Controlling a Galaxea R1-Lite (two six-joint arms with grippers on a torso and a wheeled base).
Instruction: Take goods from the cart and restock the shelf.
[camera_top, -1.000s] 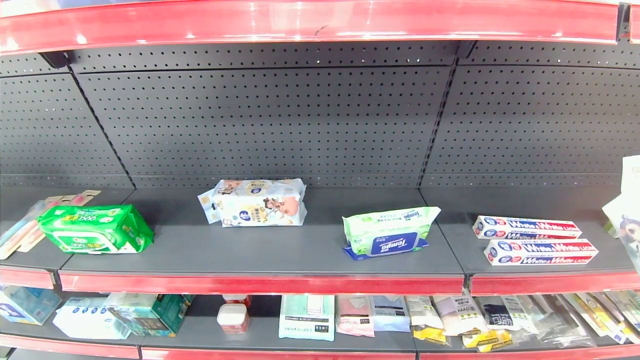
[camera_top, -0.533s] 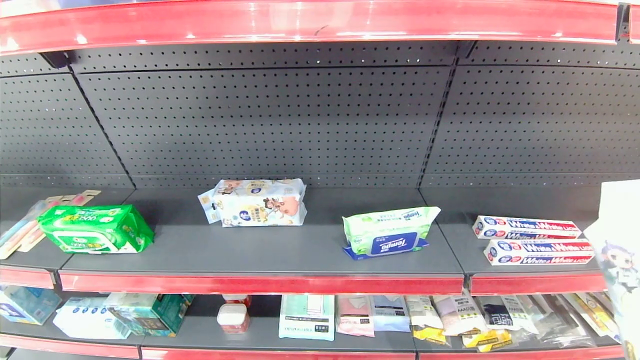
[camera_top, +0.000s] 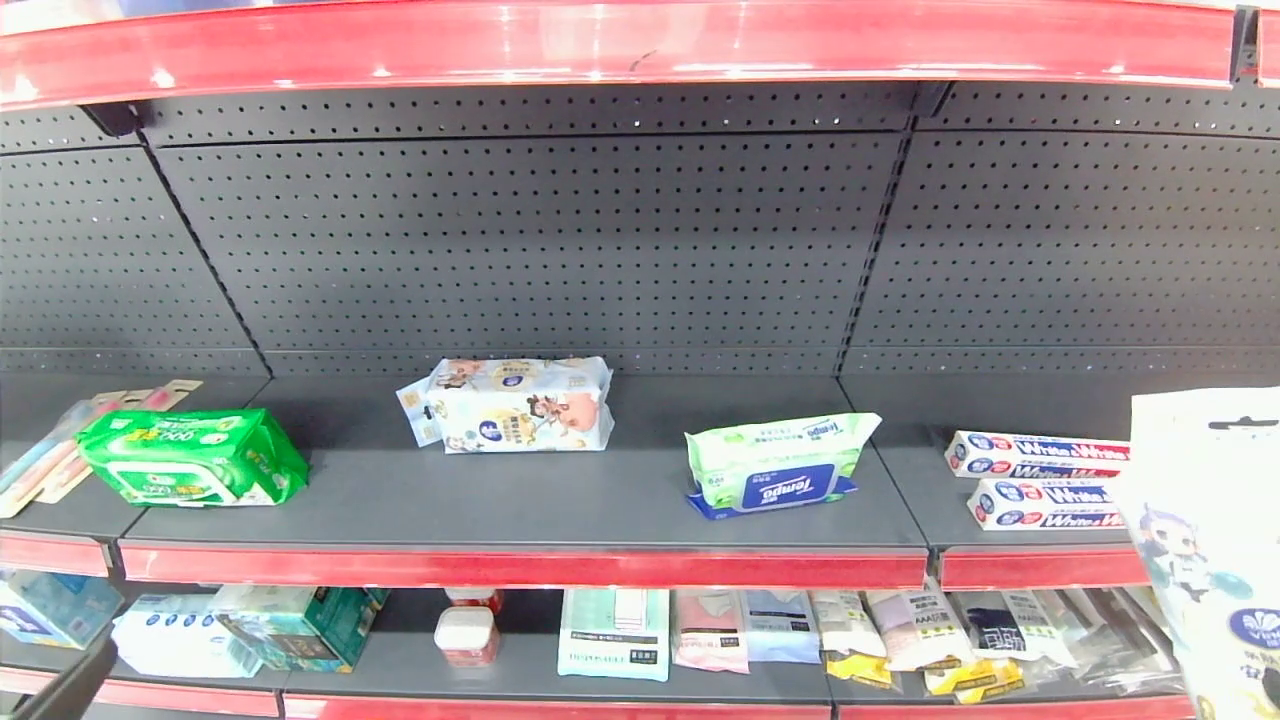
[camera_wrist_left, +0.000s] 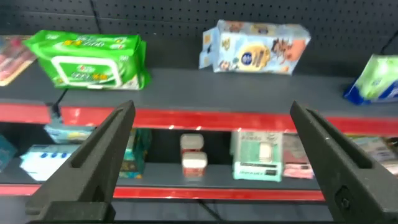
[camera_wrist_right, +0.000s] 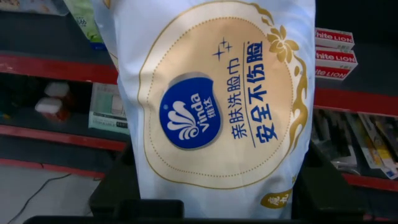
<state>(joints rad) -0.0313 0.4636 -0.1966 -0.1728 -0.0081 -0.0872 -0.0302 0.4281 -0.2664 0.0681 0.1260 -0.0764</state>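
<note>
My right gripper (camera_wrist_right: 214, 186) clamps a white tissue pack (camera_top: 1205, 520), near right, not yet on the shelf (camera_top: 520, 505); my left gripper (camera_wrist_left: 211, 152) hangs spread and empty.

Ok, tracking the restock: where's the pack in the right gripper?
Head view, lower right: the white pack, in the right gripper, partly covers the toothpaste boxes.

Back panel (camera_top: 540, 240), upper centre: you saw matt perforated metal.
Edge strip (camera_top: 520, 568): looked glossy red plastic.
White pack (camera_top: 1210, 520), lower right: looked shiny plastic film.
</note>
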